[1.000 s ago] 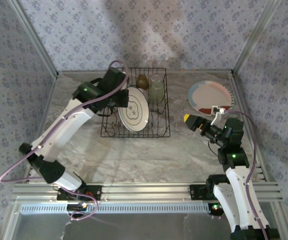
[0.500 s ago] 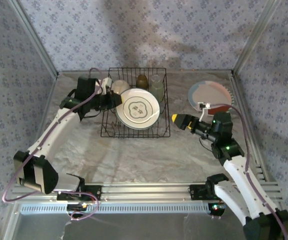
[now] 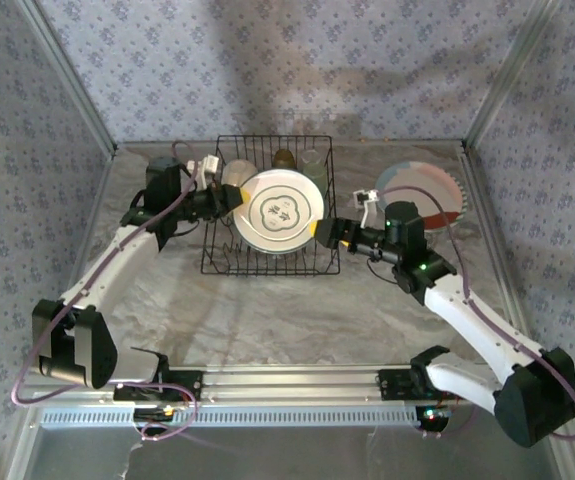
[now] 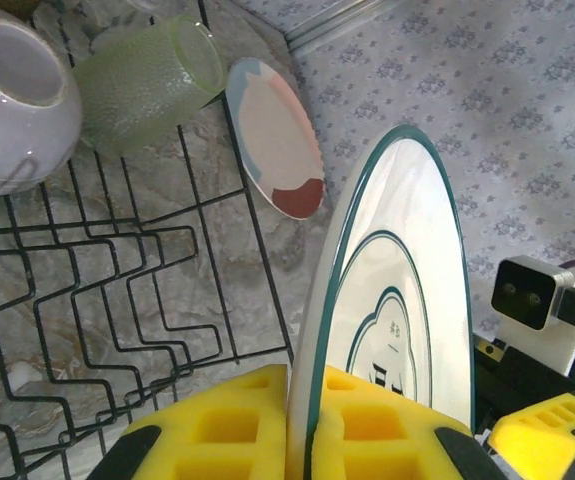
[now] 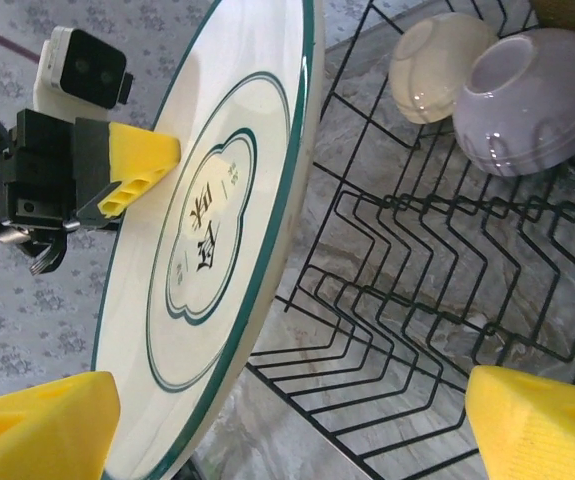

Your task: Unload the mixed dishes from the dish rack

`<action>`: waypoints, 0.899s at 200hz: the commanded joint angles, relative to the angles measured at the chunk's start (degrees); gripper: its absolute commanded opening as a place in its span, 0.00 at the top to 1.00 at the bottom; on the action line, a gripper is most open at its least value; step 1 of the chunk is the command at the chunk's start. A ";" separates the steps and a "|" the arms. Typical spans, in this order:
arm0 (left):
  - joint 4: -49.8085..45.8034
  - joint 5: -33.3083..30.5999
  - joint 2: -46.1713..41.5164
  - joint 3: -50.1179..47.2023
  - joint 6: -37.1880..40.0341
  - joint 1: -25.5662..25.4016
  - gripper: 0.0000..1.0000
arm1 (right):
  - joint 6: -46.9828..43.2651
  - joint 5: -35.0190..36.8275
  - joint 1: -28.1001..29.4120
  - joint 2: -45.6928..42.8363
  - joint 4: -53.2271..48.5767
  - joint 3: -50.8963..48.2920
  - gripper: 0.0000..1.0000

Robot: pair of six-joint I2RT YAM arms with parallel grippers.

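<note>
A white plate (image 3: pixel 279 212) with a green rim and green emblem stands tilted over the black wire dish rack (image 3: pixel 267 270). My left gripper (image 3: pixel 229 200) is shut on its left edge; in the left wrist view the yellow pads (image 4: pixel 217 425) pinch the rim of the plate (image 4: pixel 407 290). From the right, my right gripper (image 3: pixel 319 230) is open and straddles the opposite edge. In the right wrist view the plate (image 5: pixel 207 250) rises between its spread pads (image 5: pixel 37 430). A cream bowl (image 5: pixel 437 50), a lilac bowl (image 5: pixel 532 100), an olive cup (image 3: pixel 285 158) and a green glass (image 4: pixel 137 80) sit at the rack's back.
A colour-block plate (image 3: pixel 422 192) lies flat on the marble table at the back right, behind the right arm. Patterned walls and metal posts close in the table on three sides. The rack's front prongs (image 5: pixel 417 300) stand bare under the held plate.
The left arm has turned the tilted plate's face further upward over the rack. The right arm swung left from the colour-block plate to the held plate's right edge, jaws narrowing slightly.
</note>
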 commanded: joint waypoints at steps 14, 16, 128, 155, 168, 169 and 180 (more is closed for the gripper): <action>4.77 2.38 -2.39 -0.24 -0.79 0.26 1.00 | 2.14 0.51 1.05 0.87 4.84 3.04 0.17; 4.77 2.33 -2.40 -0.24 -0.86 0.30 1.00 | 2.28 0.59 1.05 1.00 4.83 3.20 0.18; 0.12 -0.32 -1.23 0.72 1.95 0.26 1.00 | 2.54 5.35 3.59 6.97 -3.44 10.04 0.66; -0.50 -0.91 -1.24 0.90 2.51 0.22 1.00 | 1.22 7.77 4.76 7.31 -6.72 11.46 0.72; -1.28 -1.57 -1.24 0.99 3.06 0.13 1.00 | 0.90 8.52 5.21 7.79 -8.19 12.25 0.75; -1.33 -1.62 -1.23 0.99 3.07 0.13 1.00 | 0.88 8.54 5.24 7.86 -8.31 12.32 0.75; -1.62 -1.84 -1.24 1.04 3.33 -0.10 1.00 | 0.60 9.32 5.71 8.31 -9.29 12.96 0.77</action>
